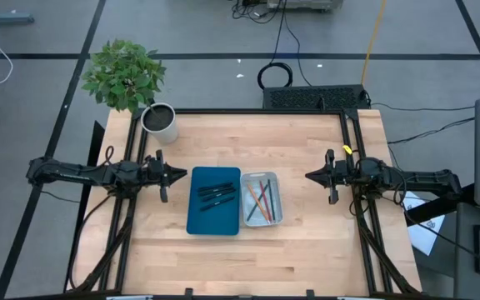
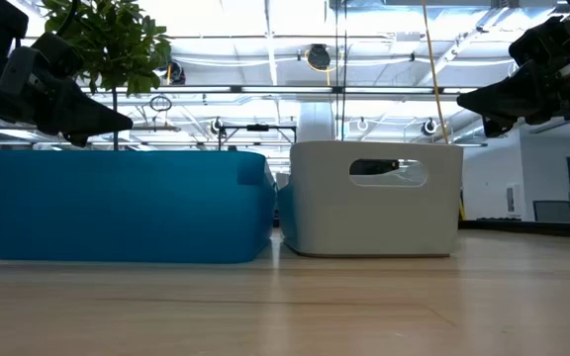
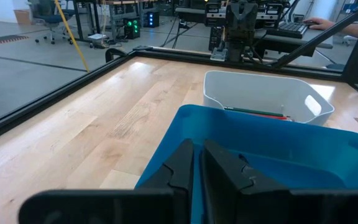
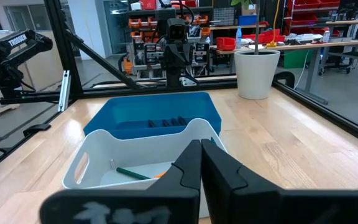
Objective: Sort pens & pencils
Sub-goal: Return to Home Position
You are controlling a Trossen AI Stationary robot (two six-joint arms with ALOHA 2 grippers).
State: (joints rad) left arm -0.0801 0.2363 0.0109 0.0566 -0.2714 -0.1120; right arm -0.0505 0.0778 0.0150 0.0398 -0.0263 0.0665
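Blond wood for the table (image 1: pixel 223 142), edged by black rails. At the centre of the high view, blue tray (image 1: pixel 195 218) and white bin (image 1: pixel 278 204) just beside each other, tray on the left, bin on the right. In the low view, the two walls meeting at mid-frame.

Inside the blue tray, the pens (image 1: pixel 216 194): several short dark sticks lying loosely across its floor, none outside it. Inside the white bin, the pencils (image 1: pixel 259 201): red, orange and green, laid roughly lengthwise and crossing a little. From the right wrist view, pens as dark strokes in the farther tray, with a green pencil and an orange tip on the bin floor close ahead.

At the left of the high view, left gripper (image 1: pixel 180 175) hovering just beside the tray's left wall and pointing toward it. Jaws slightly apart, nothing between them. At the right of the frame, right gripper (image 1: pixel 311 177) mirrored, near the bin yet clearly apart from it, pointing inward. Jaws together and empty. In the low view, both raised above the container rims, one at upper left, the other at upper right.

At the upper left of the high view, leafy potted plant (image 1: pixel 123 73) by the table's far corner, in a white pot (image 1: pixel 159 122) standing upright on the wood, well apart from tray and bin.
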